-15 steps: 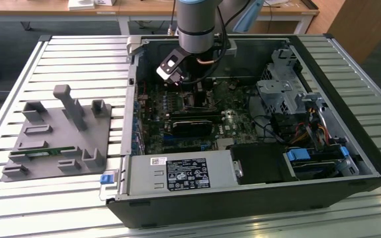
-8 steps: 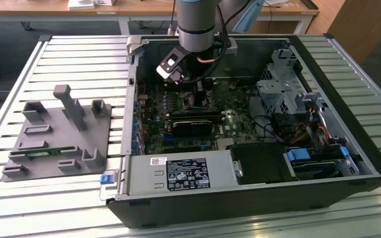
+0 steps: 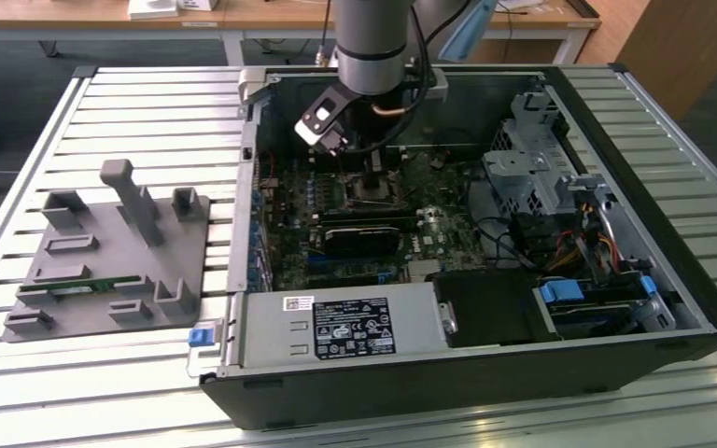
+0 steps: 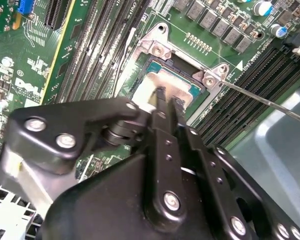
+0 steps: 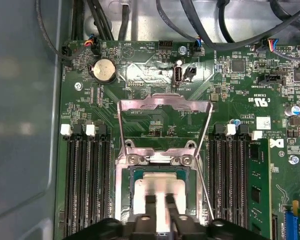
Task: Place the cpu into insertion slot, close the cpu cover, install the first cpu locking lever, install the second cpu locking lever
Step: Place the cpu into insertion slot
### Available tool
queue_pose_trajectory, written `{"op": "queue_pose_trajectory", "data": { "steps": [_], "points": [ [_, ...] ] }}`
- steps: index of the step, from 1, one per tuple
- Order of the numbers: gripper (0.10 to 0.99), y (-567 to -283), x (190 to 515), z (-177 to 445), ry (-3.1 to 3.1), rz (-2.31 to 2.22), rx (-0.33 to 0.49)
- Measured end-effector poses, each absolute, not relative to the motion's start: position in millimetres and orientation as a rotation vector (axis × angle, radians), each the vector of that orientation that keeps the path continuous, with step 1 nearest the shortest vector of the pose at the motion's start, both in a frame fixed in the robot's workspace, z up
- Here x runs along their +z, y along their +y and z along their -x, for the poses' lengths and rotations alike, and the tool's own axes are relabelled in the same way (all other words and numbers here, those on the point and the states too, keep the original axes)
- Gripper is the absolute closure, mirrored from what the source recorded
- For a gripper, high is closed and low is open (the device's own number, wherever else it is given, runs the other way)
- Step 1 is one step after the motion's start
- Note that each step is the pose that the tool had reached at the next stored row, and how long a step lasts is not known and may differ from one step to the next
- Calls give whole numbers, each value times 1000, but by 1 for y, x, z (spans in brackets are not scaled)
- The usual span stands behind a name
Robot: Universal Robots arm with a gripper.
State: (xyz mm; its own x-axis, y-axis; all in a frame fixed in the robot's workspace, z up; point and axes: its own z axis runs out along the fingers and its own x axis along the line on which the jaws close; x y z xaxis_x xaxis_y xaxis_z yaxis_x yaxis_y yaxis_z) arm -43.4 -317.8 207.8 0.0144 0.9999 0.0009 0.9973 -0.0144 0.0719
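The cpu (image 5: 160, 186), a silvery square chip, lies flat in the insertion slot (image 5: 123, 200) on the green motherboard. In both wrist views my gripper (image 5: 160, 199) stands straight over it, fingers partly open and closing, tips on the chip's top (image 4: 145, 87). The tips pinch nothing. The cpu cover (image 5: 165, 101), a thin metal frame, is swung open away from the socket. A thin wire locking lever (image 5: 204, 165) stands raised beside the socket, also seen as a long rod (image 4: 260, 97). In the exterior view the gripper (image 3: 369, 177) reaches down inside the open computer case.
Memory slots (image 5: 85, 185) flank the socket on both sides. A black card (image 3: 358, 233) and the power supply box (image 3: 333, 327) lie nearer the case front, a drive cage (image 3: 533, 177) on the exterior view's right. A grey fixture (image 3: 109, 252) sits outside the case.
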Motion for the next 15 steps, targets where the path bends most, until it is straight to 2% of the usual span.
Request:
{"op": "queue_pose_trajectory", "data": {
  "steps": [1,2,3,15],
  "points": [
    [918,-318,208,43,2170,-2202,79],
    [918,-318,209,43,2171,-2203,79],
    [976,-318,210,43,2172,-2204,80],
    [980,-318,213,43,2174,-2206,84]
  ]
}}
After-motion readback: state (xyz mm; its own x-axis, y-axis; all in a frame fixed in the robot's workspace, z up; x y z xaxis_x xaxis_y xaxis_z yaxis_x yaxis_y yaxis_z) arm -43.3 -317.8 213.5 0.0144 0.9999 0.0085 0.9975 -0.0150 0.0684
